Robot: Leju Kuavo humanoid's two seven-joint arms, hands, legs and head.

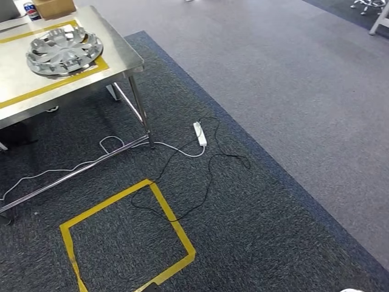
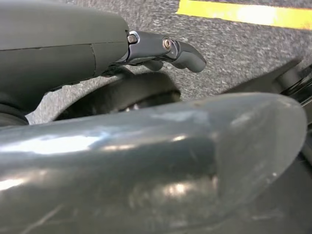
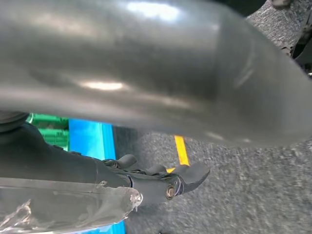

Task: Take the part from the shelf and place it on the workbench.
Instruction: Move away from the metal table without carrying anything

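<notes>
The head view looks down on a steel workbench (image 1: 120, 53) at upper left, its top marked with yellow tape, and on it lies the part (image 1: 64, 50), a silver wheel cover resting flat inside the taped outline near the bench's right edge. A cardboard box (image 1: 54, 7) and a blue can (image 1: 31, 10) sit at the far end of the bench top. Beneath and beside the bench's legs a white power strip (image 1: 199, 133) lies on the dark carpet with a white cable and a black cable (image 1: 208, 176) trailing from it, the black one crossing a corner of a yellow taped square (image 1: 172, 216) on the floor. To the right a lighter grey carpet (image 1: 298, 79) spreads wide, bordered by a blue strip. The left wrist view sits close behind the left hand (image 2: 147, 146): a thick grey thumb lies across the foreground and dark fingers (image 2: 165, 48) reach out straight above the carpet, with a strip of yellow tape beyond; nothing is between them, so the hand hangs slack and spread, touching nothing. The right wrist view gives the same for the right hand (image 3: 154, 97): the thumb is large across the frame, the dark fingers (image 3: 173, 180) extended and apart from it, holding nothing, over carpet with a yellow line, with a blue and green surface (image 3: 88, 139) behind.
</notes>
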